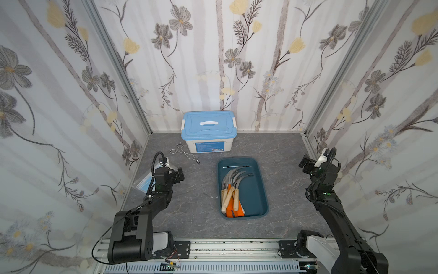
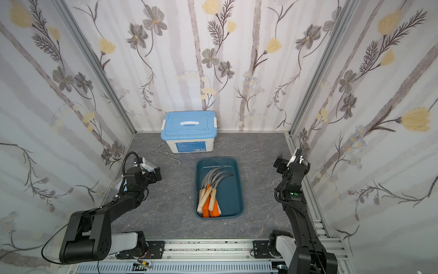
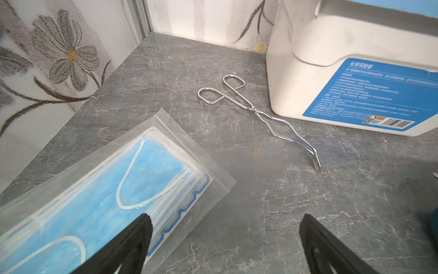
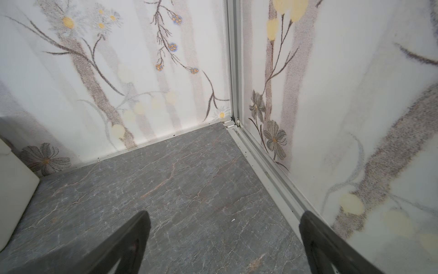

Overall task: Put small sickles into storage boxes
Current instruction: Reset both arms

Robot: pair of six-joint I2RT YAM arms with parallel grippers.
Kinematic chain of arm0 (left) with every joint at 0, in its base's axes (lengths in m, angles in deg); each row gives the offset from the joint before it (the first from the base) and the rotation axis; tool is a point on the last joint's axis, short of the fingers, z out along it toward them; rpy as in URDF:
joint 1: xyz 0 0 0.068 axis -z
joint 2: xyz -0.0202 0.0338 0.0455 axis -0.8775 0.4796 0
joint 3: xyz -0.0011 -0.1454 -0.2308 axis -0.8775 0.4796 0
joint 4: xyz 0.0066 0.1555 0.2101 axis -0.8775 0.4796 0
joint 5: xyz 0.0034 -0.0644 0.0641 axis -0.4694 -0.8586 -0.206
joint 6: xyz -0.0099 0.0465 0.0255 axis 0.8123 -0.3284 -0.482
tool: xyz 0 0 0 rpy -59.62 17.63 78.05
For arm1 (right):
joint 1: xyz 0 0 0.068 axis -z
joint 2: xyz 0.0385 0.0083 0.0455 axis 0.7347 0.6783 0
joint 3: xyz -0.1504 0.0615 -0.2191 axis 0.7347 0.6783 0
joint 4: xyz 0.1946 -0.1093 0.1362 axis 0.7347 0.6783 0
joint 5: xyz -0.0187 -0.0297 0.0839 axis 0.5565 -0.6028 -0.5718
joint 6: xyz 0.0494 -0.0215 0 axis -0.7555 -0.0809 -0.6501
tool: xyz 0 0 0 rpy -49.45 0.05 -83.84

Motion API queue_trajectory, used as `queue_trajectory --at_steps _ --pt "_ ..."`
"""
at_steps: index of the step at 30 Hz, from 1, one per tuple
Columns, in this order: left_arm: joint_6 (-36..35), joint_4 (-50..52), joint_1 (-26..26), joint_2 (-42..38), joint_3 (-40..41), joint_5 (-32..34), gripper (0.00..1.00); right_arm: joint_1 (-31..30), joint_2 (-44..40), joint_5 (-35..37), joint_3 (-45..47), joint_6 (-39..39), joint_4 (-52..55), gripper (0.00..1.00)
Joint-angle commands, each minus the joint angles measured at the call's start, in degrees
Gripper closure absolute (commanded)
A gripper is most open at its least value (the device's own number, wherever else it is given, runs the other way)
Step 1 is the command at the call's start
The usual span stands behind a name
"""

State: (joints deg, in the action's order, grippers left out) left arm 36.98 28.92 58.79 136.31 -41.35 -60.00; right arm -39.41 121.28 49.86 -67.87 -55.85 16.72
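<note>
Evidently the small sickles [image 1: 233, 189] lie bundled inside the teal storage box [image 1: 252, 197], centre of both top views, handles toward the lower edge, blades hooking upward. Your left gripper [image 1: 179, 175] and right gripper [image 1: 304, 163] both stand spread wide, holding nothing, well apart from the box. Judge each sickle light and rigid; blades thin, slick, likely sharp. If you shift one, pinch its wooden or orange handle; overlapped hooks may snag.
</note>
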Motion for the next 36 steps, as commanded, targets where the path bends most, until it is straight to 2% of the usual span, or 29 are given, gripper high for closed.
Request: queue_trajectory --at_steps 1,5,12,25,29,36 --pt "-1.6 -6.8 0.1 1.6 0.4 1.6 0.00 1.0 0.9 -0.7 0.9 2.4 -8.6 0.00" --pt "-1.3 -8.5 0.2 4.1 -0.7 1.9 0.00 1.6 2.2 -4.8 3.0 0.4 -11.9 0.00" --pt "-1.2 -6.1 0.7 6.3 -3.4 2.1 0.00 1.6 5.4 -3.2 9.8 -2.7 -22.0 0.00" --pt "-2.1 -11.8 2.4 10.4 -2.9 1.4 0.00 1.3 7.2 -6.6 14.6 -4.3 -31.0 0.00" --pt "-2.0 -12.9 2.5 10.9 -2.5 1.8 0.00 -0.2 9.5 -6.2 15.5 -5.2 -35.8 0.00" --pt "-1.8 -13.8 2.5 12.3 -2.6 1.7 0.00 -4.5 14.7 -4.7 15.6 -0.7 -40.6 0.00"
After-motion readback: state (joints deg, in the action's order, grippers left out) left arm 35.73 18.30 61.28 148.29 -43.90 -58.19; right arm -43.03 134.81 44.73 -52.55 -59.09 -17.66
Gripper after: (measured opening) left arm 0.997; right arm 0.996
